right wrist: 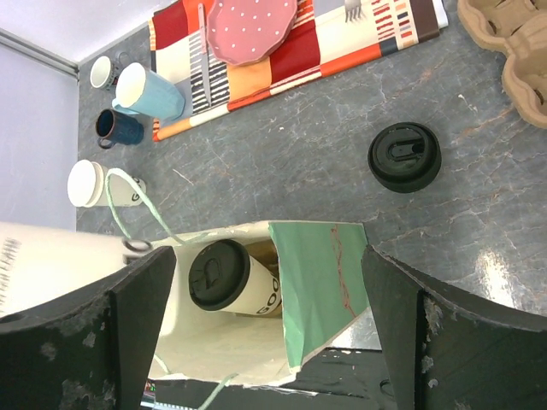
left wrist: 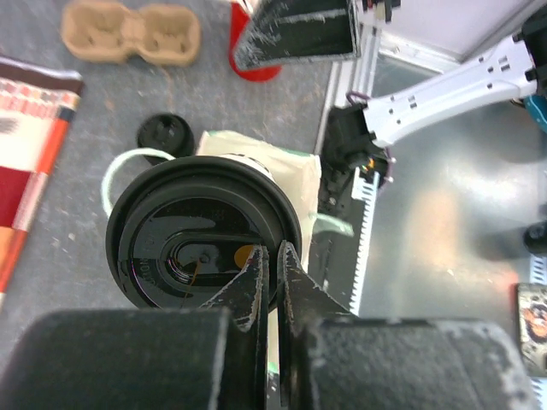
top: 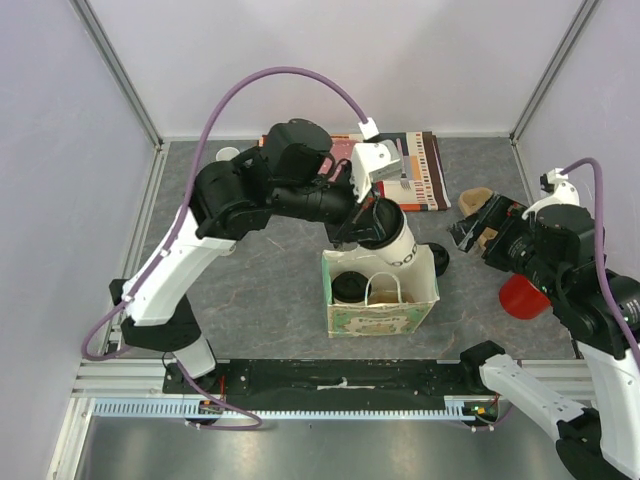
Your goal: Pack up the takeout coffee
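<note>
**Coffee cup pinched by its lid at the bag's mouth**

From my station, the left gripper (top: 368, 216) is reaching across the middle of the table. Its fingers (left wrist: 256, 282) are almost together, clamped on the near rim of the black lid (left wrist: 201, 239). That lid caps the held cup (top: 401, 246). The cup hangs tilted, lid toward the arm and base toward the right rear corner of the paper bag (top: 400, 318). I cannot tell whether the base has passed below the bag's rim or only sits against it.

The bag stands upright and open near the centre of the table. Inside it, on the left side, I see the packed cup (right wrist: 229, 278) with its own black lid on, leaning slightly. One of the bag's cord handles (right wrist: 141, 213) loops up beside the held cup.

The right gripper (right wrist: 265, 265) hangs off to the right with its fingers (right wrist: 141, 316) spread wide and nothing between them. Its camera looks down on the bag.

A loose lid (right wrist: 404, 156) lies flat on the table just right of the bag, apart from it. At the back sits a striped placemat (top: 415, 172) with a pink dotted plate (right wrist: 252, 21) on it. A cardboard cup carrier (top: 478, 200) lies to its right. Three mugs cluster at the back left: a light blue mug (right wrist: 149, 90), a navy mug (right wrist: 118, 128) and a small white mug (right wrist: 102, 73). An uncapped white cup (right wrist: 90, 184) is just beside them. A red object (top: 520, 296) sits on the table under the right arm.
</note>
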Tool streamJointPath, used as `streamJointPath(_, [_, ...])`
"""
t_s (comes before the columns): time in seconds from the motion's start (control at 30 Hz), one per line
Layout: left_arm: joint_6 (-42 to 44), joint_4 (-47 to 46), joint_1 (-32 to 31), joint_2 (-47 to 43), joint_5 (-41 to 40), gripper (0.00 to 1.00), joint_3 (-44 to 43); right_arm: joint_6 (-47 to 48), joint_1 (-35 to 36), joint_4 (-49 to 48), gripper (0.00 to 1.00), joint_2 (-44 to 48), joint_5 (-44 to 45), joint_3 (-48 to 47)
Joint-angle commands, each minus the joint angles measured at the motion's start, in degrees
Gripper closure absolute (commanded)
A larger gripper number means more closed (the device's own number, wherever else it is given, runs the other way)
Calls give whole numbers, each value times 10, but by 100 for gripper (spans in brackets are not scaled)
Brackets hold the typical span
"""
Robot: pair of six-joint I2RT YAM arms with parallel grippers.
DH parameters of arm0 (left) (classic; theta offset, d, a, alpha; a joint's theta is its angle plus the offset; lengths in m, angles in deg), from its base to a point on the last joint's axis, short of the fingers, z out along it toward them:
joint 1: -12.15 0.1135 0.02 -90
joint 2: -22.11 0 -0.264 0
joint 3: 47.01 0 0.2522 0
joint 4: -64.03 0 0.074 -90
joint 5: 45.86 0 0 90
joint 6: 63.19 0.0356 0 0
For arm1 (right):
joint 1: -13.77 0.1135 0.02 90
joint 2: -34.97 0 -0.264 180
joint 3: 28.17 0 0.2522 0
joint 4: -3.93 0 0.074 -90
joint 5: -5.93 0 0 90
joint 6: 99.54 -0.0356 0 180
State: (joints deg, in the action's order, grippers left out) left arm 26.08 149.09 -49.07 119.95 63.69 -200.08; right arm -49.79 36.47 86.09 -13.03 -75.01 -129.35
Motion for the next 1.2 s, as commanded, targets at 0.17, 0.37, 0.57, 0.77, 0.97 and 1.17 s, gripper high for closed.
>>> streamJointPath(0.17, [94,-125,-2,-87,-55,98,56,-5,-1,12,2,4,10,14])
streamJointPath(0.37, [44,-130,-33,-69,-3,98,77,-1,-1,23,2,4,12,9])
streamJointPath(0.57, [28,-91,-52,-40,-50,98,107,-8,-1,28,2,11,17,15])
streamJointPath(0.77, [-4,-66,-61,-3,-102,98,101,-4,-1,29,2,3,13,16])
streamJointPath(0.97, [-5,-42,-76,29,-140,98,94,13,-2,33,2,-8,10,5])
streamJointPath(1.17, [-4,-32,-109,42,-144,98,103,12,-1,34,2,-4,10,15])
